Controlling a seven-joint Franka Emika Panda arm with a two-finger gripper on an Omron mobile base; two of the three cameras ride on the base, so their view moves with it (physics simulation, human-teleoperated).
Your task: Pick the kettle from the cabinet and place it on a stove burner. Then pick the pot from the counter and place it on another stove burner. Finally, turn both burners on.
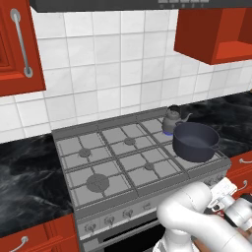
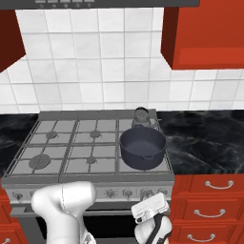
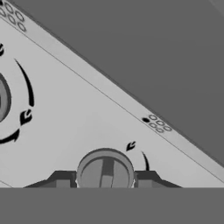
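Note:
The small grey kettle (image 1: pixel 172 118) (image 2: pixel 141 116) stands on the stove's rear right burner, with a faint blue glow at its base in the left base view. The wide dark blue-grey pot (image 1: pixel 196 141) (image 2: pixel 142 147) sits on the front right burner, just in front of the kettle. My gripper (image 3: pixel 105 180) is low at the stove's front panel. Its two fingertips press against either side of a round control knob (image 3: pixel 105 168). The open red cabinet niche (image 1: pixel 231 44) hangs at the upper right.
The grey stove (image 1: pixel 98 162) has several bare burners to the left. A row of knobs (image 2: pixel 109 193) runs along its front. Black marble counter (image 2: pixel 205 138) flanks it above red drawers (image 2: pixel 217 185). A second knob (image 3: pixel 2 100) sits at the hand view's left edge.

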